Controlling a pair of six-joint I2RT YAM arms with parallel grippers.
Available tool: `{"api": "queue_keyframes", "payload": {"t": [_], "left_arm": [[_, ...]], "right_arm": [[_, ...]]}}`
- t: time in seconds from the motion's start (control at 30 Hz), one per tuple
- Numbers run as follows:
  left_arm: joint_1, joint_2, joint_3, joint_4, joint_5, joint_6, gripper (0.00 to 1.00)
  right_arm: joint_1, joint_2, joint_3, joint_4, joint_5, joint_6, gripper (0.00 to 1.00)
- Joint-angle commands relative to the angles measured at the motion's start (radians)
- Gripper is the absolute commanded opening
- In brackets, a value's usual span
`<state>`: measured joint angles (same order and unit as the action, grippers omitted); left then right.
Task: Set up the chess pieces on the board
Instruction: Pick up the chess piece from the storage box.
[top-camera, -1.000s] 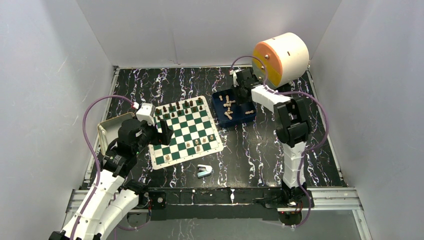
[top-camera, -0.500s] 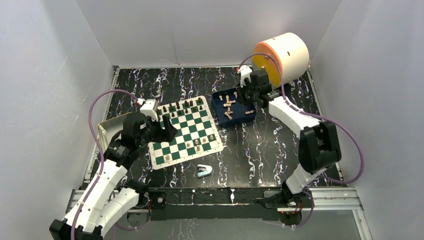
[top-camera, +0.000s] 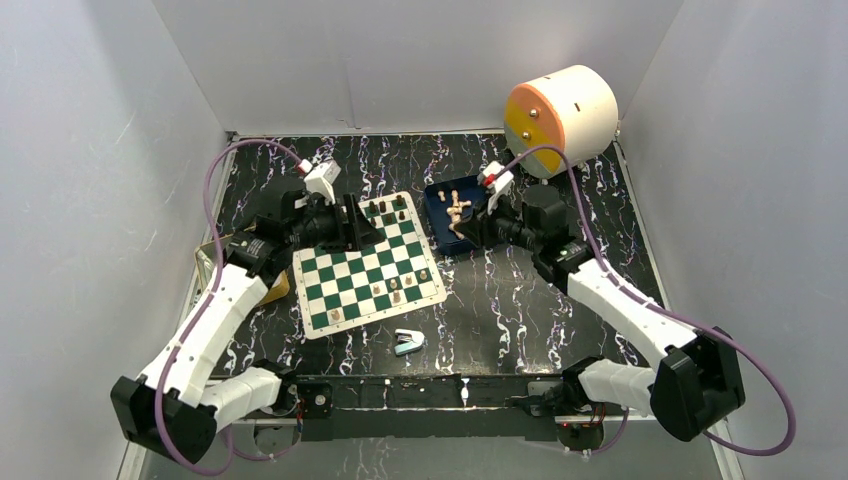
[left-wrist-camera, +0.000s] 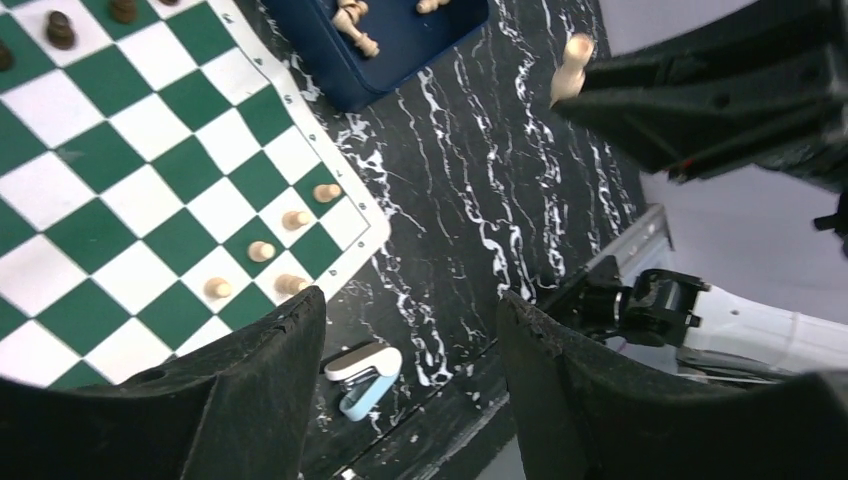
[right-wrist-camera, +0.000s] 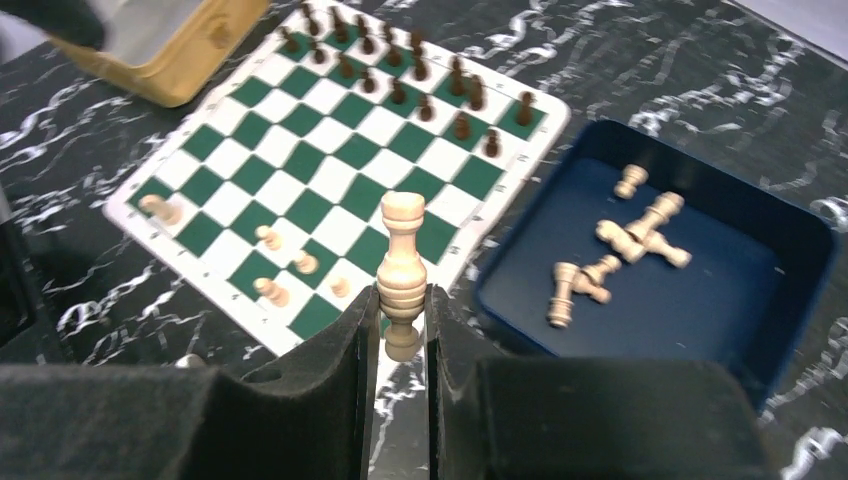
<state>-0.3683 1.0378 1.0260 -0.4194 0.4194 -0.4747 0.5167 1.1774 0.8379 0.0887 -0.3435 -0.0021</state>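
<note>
Tan wood marks the chess piece (right-wrist-camera: 402, 262) in hand: the right claw (right-wrist-camera: 402, 318) is closed narrowly on its lower stem and holds it upright in the air, its flat-topped head clear above the fingers. Ahead of and below this claw lies the board (right-wrist-camera: 300, 160), with dark pieces (right-wrist-camera: 475, 95) ranked along its far edge and a few light pawns (right-wrist-camera: 305, 262) toward the claw. To the claw's right, the blue tray (right-wrist-camera: 700, 320) holds the other light pieces (right-wrist-camera: 630, 235). The left claw (left-wrist-camera: 410, 310) stands well apart and empty, a corner of the board below it. Step in hand, by judgement: carrying a light piece from tray to board. Next: bring it to the open left claw, which closes on it to take it over.
</note>
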Motion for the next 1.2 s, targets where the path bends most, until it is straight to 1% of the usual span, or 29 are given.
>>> {"api": "queue_keyframes", "payload": {"t": [0.0,0.13,0.23,0.33,0.5,0.67,0.83,0.93,1.17], "left_arm": [[-0.004,0.05,0.068,-0.009,0.119,-0.058,0.6],[-0.003,0.099,0.079,0.055,0.204,-0.117,0.6],[-0.003,0.126,0.072,0.113,0.258,-0.174,0.6],[-0.003,0.142,0.071,0.123,0.272,-0.189,0.59],[-0.004,0.172,0.067,0.124,0.326,-0.19,0.59],[-0.01,0.182,0.054,0.127,0.333,-0.19,0.6],[-0.028,0.21,0.042,0.13,0.373,-0.205,0.57],[-0.035,0.208,0.034,0.13,0.369,-0.207,0.56],[-0.04,0.196,0.005,0.13,0.362,-0.209,0.49]], "right_arm": [[0.073,-0.041,-0.051,0.156,-0.069,0.016,0.2],[0.146,-0.04,-0.069,0.182,-0.089,0.004,0.2],[0.187,-0.036,-0.083,0.219,-0.11,-0.045,0.21],[0.212,-0.033,-0.088,0.256,-0.12,-0.051,0.2],[0.238,-0.002,-0.065,0.26,-0.137,-0.056,0.2],[0.262,0.018,-0.049,0.265,-0.135,-0.059,0.2],[0.274,0.032,-0.029,0.268,-0.132,-0.053,0.2],[0.278,0.05,-0.014,0.26,-0.125,-0.051,0.2],[0.291,0.064,-0.006,0.278,-0.125,-0.045,0.2]]}}
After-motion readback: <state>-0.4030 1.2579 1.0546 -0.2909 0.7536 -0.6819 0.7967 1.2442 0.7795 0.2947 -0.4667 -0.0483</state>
